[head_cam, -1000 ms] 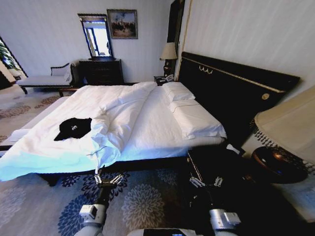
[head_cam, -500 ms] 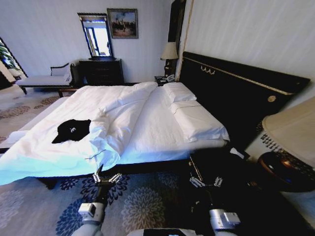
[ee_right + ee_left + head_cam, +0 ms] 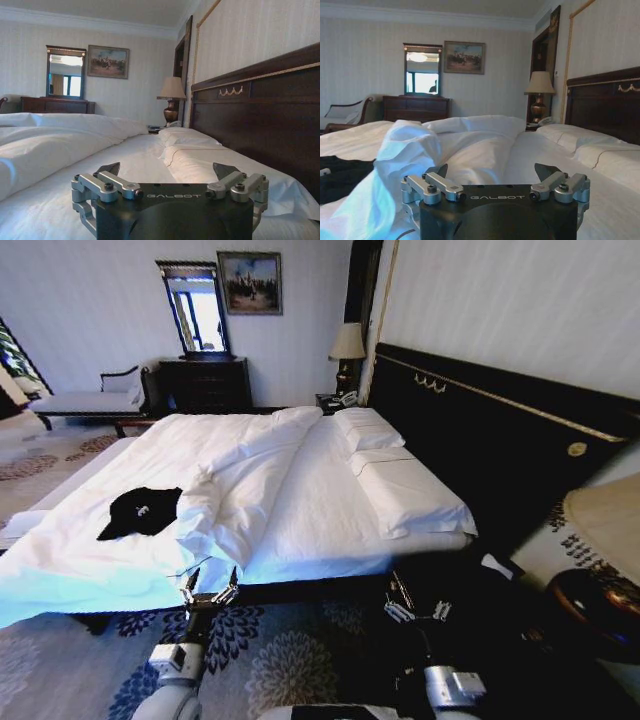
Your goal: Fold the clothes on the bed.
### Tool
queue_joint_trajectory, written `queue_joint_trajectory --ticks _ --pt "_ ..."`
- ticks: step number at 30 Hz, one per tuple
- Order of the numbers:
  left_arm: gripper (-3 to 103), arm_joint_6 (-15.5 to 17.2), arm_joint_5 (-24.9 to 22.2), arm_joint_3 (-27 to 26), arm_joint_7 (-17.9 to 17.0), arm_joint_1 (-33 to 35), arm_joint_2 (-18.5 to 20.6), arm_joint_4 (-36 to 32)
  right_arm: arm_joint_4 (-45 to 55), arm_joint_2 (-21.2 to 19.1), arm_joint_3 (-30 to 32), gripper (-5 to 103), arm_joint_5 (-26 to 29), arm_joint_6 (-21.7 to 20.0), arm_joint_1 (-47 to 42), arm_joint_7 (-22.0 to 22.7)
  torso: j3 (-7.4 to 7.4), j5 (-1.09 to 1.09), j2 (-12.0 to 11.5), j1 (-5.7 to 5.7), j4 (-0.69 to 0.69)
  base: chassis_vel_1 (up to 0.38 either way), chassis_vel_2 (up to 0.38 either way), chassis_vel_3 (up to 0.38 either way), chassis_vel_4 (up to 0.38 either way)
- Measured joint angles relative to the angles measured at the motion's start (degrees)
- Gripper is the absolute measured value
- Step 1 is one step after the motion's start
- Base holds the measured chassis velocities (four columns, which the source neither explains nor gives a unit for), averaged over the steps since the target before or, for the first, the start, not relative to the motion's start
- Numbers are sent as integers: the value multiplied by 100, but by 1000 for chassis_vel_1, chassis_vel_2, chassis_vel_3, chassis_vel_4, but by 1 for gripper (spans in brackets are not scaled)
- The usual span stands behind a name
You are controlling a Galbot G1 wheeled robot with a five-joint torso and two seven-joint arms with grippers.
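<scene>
**Robot at the bedside, T-shirt not yet within reach**

Nearest the robot, both arms are held low in front of its body, over the patterned carpet [image 3: 290, 660] at the near side of the bed. The left gripper [image 3: 209, 590] sits just short of the mattress edge, its fingers spread apart with nothing between them; the left wrist view confirms the wide gap. The right gripper [image 3: 417, 611] hangs to the right, over a dark nightstand [image 3: 450, 590], also open and empty, as its own wrist view shows.

Beyond them lies the bed [image 3: 320, 530], white sheeted, with a duvet [image 3: 235, 490] bunched into a ridge running down its middle. The black T-shirt [image 3: 140, 512] rests on the white cover at the near left part of the bed, left of that ridge and well apart from both grippers. It looks rumpled, not spread flat. Farther on are the pillows [image 3: 395, 475] against the dark headboard [image 3: 500, 430], then a lamp [image 3: 347, 350], a dresser [image 3: 205, 385] and a mirror [image 3: 190, 308] at the far wall.

By my reading this is the approach step; folding has not begun. The next move calls for shifting leftward so the shirt lies squarely before both arms, then reaching over the edge to take its fabric.
</scene>
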Motion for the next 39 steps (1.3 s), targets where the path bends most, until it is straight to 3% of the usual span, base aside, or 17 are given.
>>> queue_joint_trajectory --ticks 9,25,39 --pt "100 -58 182 220 44 216 8 7 -50 0 -3 100 -41 -7 34 31 0 0 0 0 0 -63 72 72 -67" --pt "100 -258 88 23 83 687 205 -238 -74 0 60 100 -19 -55 120 98 0 0 0 0 0 -75 82 81 -77" --pt "100 -248 120 97 26 649 116 -255 -66 0 108 100 -42 -66 85 89 0 1 0 0 0 -77 82 73 -84"
